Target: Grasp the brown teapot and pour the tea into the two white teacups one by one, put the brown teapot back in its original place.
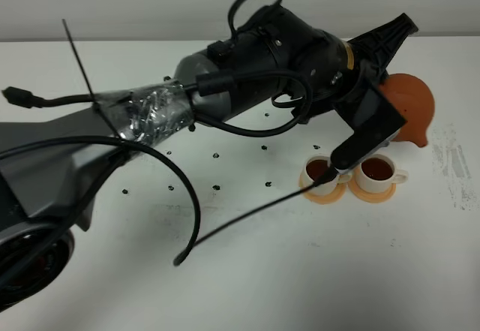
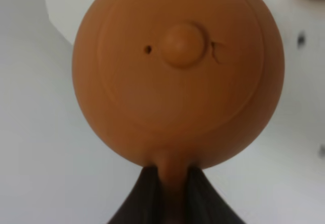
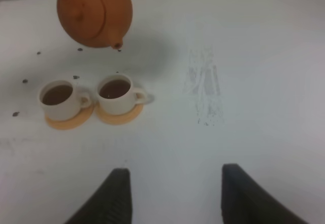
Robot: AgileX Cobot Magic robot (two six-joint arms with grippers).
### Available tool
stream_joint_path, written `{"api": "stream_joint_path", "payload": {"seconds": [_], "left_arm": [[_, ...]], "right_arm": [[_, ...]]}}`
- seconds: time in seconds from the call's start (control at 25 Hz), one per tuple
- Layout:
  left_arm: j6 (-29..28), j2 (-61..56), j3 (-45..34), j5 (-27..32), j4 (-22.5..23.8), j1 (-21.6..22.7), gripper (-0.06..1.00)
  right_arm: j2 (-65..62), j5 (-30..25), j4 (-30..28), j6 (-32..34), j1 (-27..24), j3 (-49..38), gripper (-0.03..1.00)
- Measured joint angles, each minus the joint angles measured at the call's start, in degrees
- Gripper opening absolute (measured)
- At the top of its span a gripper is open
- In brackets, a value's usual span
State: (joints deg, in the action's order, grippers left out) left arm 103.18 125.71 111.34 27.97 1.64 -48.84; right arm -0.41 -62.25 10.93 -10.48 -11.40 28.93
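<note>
Right wrist view showed our left tool (image 2: 171,183) clamped on the teapot (image 2: 177,71) handle, just beyond two filled cups (image 3: 86,99); right tool (image 3: 172,193) apart, nearer us.

My left arm (image 1: 247,83) reaches far across the middle to the right side, wrist rolled over. Its gripper (image 2: 171,181) is clamped on the brown teapot's (image 2: 177,71) handle, a dark finger (image 2: 144,196) on either side. My right gripper (image 3: 172,196) hangs with its fingers spread wide, holding nothing.
</note>
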Motion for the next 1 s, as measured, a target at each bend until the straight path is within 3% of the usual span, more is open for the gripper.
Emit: {"api": "stream_joint_path", "payload": {"seconds": [0.2,0.4,0.72,1.0], "left_arm": [[-6.2,-1.91,-0.88,6.72,-9.37,0.0,0.13],[-13.69,-5.16,-8.65,6.8,-15.37,-0.06,0.13],[-21.13,-6.98,-20.43,3.71,-23.3,-0.06,0.13],[-25.38,-7.01,-27.22,-4.69,-26.95,-0.06,0.13]], "right_arm": [[0.0,0.0,0.0,0.0,0.0,0.0,0.43],[0.0,0.0,0.0,0.0,0.0,0.0,0.43],[0.0,0.0,0.0,0.0,0.0,0.0,0.43],[0.0,0.0,0.0,0.0,0.0,0.0,0.43]]}}
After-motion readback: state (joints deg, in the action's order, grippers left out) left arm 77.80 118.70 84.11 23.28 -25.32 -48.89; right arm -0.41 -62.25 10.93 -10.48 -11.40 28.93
